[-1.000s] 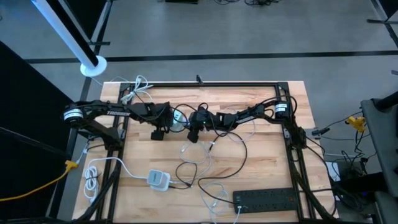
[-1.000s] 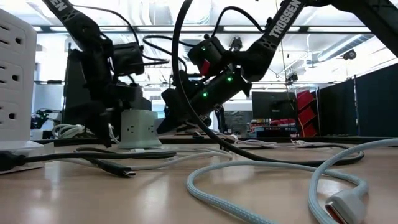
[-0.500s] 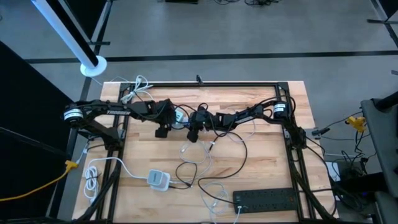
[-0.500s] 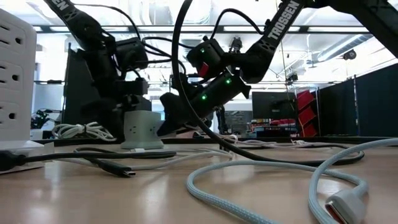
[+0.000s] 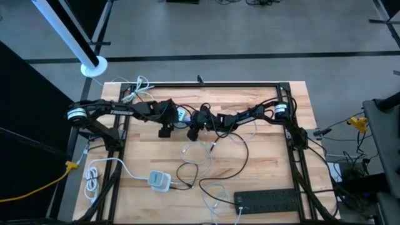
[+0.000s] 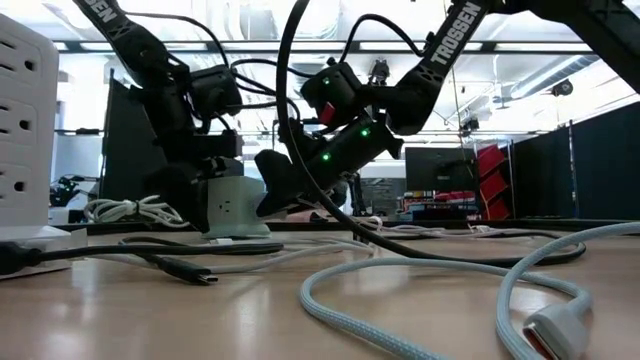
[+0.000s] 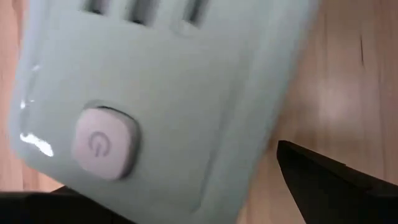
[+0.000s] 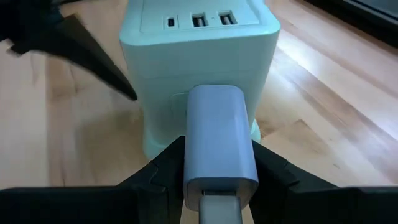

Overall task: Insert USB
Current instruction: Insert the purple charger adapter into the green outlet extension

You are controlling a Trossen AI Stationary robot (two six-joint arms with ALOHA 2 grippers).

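Right gripper (image 8: 214,163) is clamped on a pale grey-blue rectangular plastic plug block (image 8: 219,140), fingers on its flat sides: rigid, light, smooth, likely slippery. Its nose sits just short of the mint-green plastic charging cube (image 8: 199,68) at table centre. Left gripper (image 5: 164,130) is beside the cube; grip state unclear.

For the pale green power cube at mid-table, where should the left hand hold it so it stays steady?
Grip the power cube by its two flat side walls, low near the flared base, coming from the side away from the right hand. That leaves the top USB ports uncovered and the face toward the white plug open. The left hand is already close beside it.
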